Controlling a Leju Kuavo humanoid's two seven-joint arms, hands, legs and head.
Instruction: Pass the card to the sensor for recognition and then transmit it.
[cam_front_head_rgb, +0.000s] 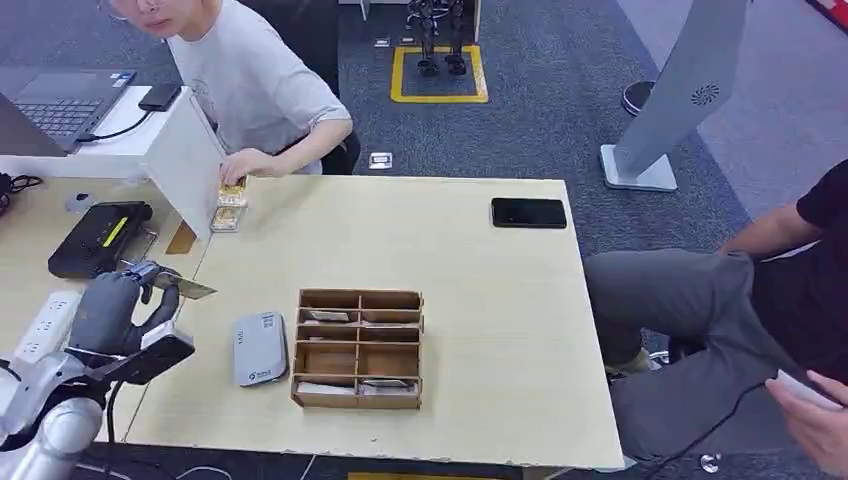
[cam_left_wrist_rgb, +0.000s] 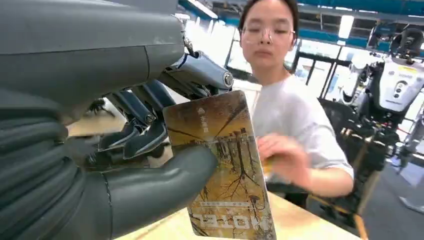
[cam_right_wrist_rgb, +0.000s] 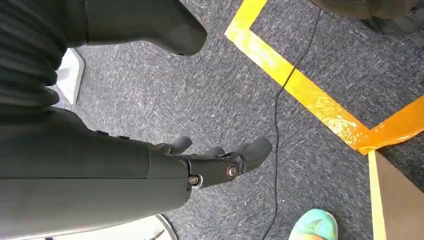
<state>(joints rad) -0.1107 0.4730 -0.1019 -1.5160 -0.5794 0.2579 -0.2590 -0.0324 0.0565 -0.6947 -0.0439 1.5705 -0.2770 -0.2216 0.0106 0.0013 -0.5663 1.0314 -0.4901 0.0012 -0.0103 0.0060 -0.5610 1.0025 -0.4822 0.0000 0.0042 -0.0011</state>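
A hotel key card (cam_left_wrist_rgb: 225, 165) with a golden tree print is pinched between the thumb and fingers of the left hand (cam_front_head_rgb: 120, 310), raised above the left edge of the light wooden table (cam_front_head_rgb: 480, 280); in the head view the card (cam_front_head_rgb: 188, 289) is seen edge-on, projecting from the hand toward 3 o'clock. The grey card reader (cam_front_head_rgb: 260, 348) lies flat on the table at about 4 o'clock from that hand, just beside the left wall of a brown compartmented card box (cam_front_head_rgb: 358, 348), in which several cards are lodged. A black phone (cam_front_head_rgb: 528, 212) lies near the far right edge of the table, at 2 o'clock from the box. More cards (cam_front_head_rgb: 229, 205) are touched by the hand of a person in a grey shirt (cam_front_head_rgb: 255, 85) at the far side. A second person (cam_front_head_rgb: 760, 300) is seated at 3 o'clock. The right hand (cam_right_wrist_rgb: 220, 160) hangs over grey carpet (cam_right_wrist_rgb: 240, 90) marked with yellow tape (cam_right_wrist_rgb: 310, 100), its fingers loosely apart and nothing held.
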